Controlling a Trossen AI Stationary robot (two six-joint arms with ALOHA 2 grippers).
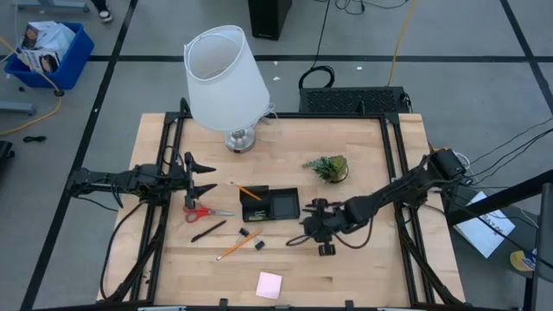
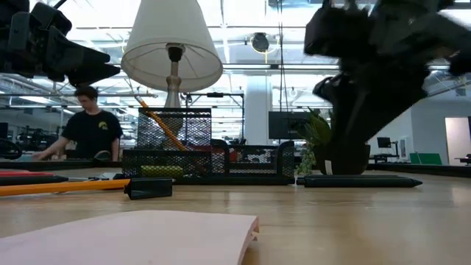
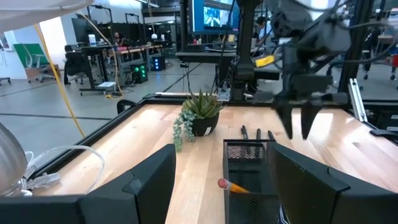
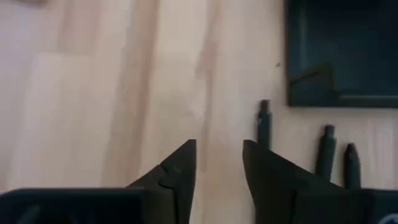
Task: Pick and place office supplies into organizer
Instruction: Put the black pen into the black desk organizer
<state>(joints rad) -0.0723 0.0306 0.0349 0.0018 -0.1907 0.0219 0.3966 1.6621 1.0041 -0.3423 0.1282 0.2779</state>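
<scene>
High view: the black organizer (image 1: 275, 206) sits mid-table with a pencil (image 1: 248, 192) leaning in it; scissors (image 1: 206, 211) lie beside the left gripper (image 1: 210, 177), fingers spread. Right wrist view: the right gripper (image 4: 217, 163) hovers above bare wood, fingers slightly parted, empty, near three pens (image 4: 325, 152).

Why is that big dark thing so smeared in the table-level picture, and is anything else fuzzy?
In the low view the right hand hangs close to the lens and blurs; in the right wrist view the organizer and pens look soft.
</scene>
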